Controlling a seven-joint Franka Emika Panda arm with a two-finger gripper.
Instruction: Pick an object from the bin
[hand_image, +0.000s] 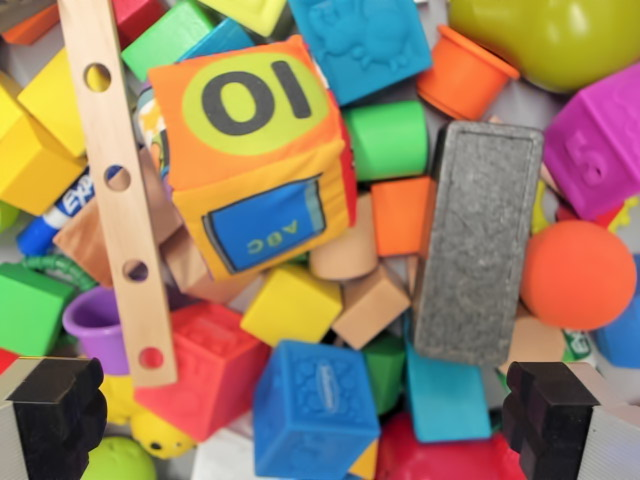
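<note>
With my gripper (305, 415) spread wide and empty above the blue cube (315, 408) at the pile's near edge, I fear a finger jamming on the leaning wooden strip (120, 190) at left.

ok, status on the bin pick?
Pincer open, empty, above the pile. Blue embossed cube sits between the fingers. Holed wooden strip and grey eraser block lie across neighbours.
</note>
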